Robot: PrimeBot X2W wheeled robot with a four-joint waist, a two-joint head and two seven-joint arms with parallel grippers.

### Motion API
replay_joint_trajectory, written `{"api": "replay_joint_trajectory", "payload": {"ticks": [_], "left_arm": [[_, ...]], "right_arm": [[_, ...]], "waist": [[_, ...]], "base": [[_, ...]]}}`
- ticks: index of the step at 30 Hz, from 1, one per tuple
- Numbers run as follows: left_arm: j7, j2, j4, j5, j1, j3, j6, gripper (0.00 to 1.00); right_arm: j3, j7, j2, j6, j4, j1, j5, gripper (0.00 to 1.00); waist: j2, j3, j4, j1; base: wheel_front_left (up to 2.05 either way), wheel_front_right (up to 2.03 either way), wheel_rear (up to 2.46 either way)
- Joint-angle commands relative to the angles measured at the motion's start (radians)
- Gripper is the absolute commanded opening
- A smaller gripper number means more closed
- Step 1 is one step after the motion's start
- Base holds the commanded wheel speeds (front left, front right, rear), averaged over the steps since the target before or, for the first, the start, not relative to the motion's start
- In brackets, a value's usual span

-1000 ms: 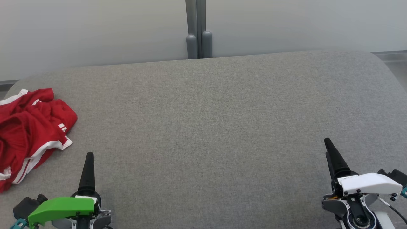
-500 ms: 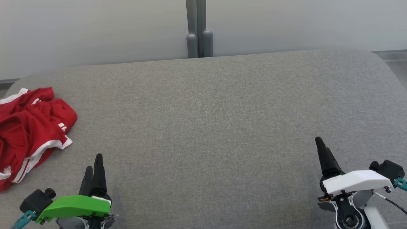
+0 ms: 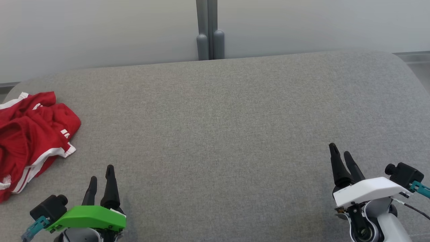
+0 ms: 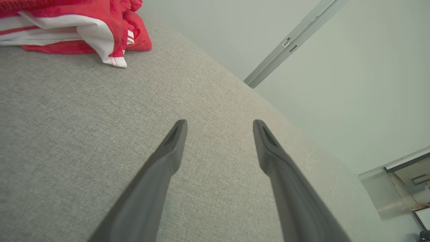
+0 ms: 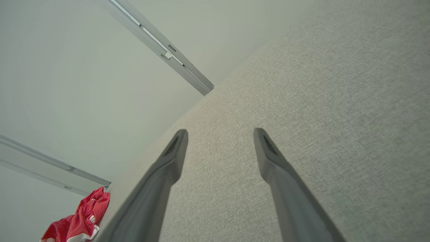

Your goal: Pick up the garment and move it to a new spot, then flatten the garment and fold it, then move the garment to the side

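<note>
You are turning your left gripper (image 3: 101, 172) a bit. Both of its dark fingers are now showing in the head view, where a second ago they were lining up as one. It is also sliding a little toward the middle of the grey cushion (image 3: 215, 134). Your right gripper (image 3: 339, 149) is doing the same thing: turning, showing two fingers, and creeping inward. Both are standing wide open and are holding nothing. In the wrist views the grey cushion is showing through the gap between the fingers.

The red garment (image 3: 32, 137), the one with white stripes, is not moving. It is lying bunched up at the far left edge of the cushion. It is up and to the left of your left gripper and well apart from it. Your right gripper is far from it, over on the other side.

I am guessing you are only getting ready. The pick-up is not started yet, and your left gripper is the near one for reaching the heap. Nothing is flat or folded yet.

As for boxes, baskets or bins, I am not seeing any here. The garment is sitting straight on the cushion, not inside anything.
</note>
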Motion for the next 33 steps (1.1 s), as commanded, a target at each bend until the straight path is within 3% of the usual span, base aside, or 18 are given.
{"api": "replay_joint_trajectory", "payload": {"ticks": [1,14,33], "left_arm": [[-0.009,0.011,-0.006,0.044,-0.030,-0.004,0.009,1.00],[-0.049,0.045,0.003,0.229,-0.032,-0.041,0.056,1.00],[-0.096,0.074,-0.013,0.419,-0.019,-0.094,0.094,1.00]], "right_arm": [[0.003,-0.011,-0.007,0.000,-0.007,-0.027,-0.041,1.00],[0.005,-0.055,-0.007,0.000,0.004,-0.025,-0.231,1.00],[0.022,-0.106,-0.008,0.000,0.016,-0.030,-0.453,1.00]], "waist": [[0.0000,0.000,0.000,0.0000],[0.0000,0.002,0.002,0.0000],[0.0000,0.005,0.002,0.0000]], "base": [[0.00,0.00,0.00],[0.00,0.00,0.00],[0.00,0.00,0.00]]}}
